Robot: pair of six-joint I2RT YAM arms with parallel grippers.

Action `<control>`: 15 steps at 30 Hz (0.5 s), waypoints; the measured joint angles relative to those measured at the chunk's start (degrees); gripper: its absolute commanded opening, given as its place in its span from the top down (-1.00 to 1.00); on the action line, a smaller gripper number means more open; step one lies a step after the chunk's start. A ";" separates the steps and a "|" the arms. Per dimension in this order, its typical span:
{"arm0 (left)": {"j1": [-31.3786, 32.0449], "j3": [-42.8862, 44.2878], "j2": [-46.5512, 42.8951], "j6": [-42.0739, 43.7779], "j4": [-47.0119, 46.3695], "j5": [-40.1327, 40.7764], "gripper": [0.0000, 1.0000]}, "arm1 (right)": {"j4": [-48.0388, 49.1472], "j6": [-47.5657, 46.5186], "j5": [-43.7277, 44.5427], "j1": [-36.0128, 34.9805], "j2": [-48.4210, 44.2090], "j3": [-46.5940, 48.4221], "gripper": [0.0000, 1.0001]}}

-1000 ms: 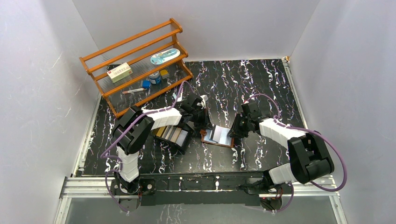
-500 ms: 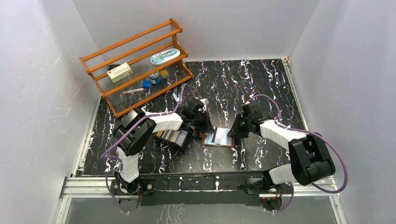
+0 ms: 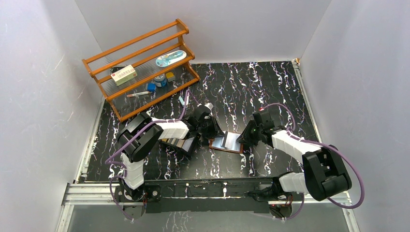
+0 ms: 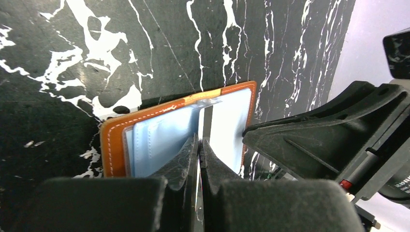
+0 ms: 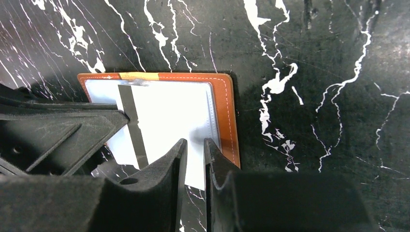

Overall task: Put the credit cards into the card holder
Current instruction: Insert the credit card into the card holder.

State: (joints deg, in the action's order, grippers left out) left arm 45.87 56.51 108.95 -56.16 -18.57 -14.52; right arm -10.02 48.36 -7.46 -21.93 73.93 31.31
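Note:
The brown card holder [image 3: 227, 143] lies open on the black marbled table, its pale inner pockets [image 4: 159, 140] facing up. My left gripper [image 4: 199, 141] is shut on the edge of a white credit card [image 5: 169, 113] with a dark stripe. The card is tilted over the holder's [image 5: 226, 113] inner page, and its near end lies inside the holder's near edge. My right gripper [image 5: 194, 143] is at the holder's right side, jaws a narrow gap apart with nothing between them. More credit cards [image 3: 178, 139] sit in the black tray to the left, partly hidden by my left arm.
A wooden rack [image 3: 140, 67] stands at the back left with a box, a blue-white packet and small items on its shelves. The black tray [image 3: 189, 147] sits close to the holder's left side. White walls close in the table on three sides.
My left gripper has kept the card over the open holder. My right gripper has shifted slightly nearer and stays at the holder's right edge.

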 measured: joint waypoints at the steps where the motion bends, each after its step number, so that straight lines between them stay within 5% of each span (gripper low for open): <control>1: 0.17 0.00 0.00 -0.55 -0.31 0.20 1.00 | 0.17 0.72 0.04 0.00 -0.11 -0.20 0.44; 3: 0.63 0.00 0.00 -1.31 -0.50 0.57 0.99 | 0.50 2.10 0.15 0.02 -0.31 -0.48 0.42; 8: 2.14 0.02 0.00 -1.99 0.26 1.95 0.51 | 0.13 3.10 1.38 0.00 -1.36 -0.76 0.38; 15: 2.75 3.69 -0.22 0.33 6.73 3.65 0.39 | -5.11 0.28 2.80 0.00 -2.45 1.03 0.35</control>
State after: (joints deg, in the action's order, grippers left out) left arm 48.62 60.20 108.73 -55.83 -11.84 -10.87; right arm -15.14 48.64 -4.67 -21.93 71.48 32.34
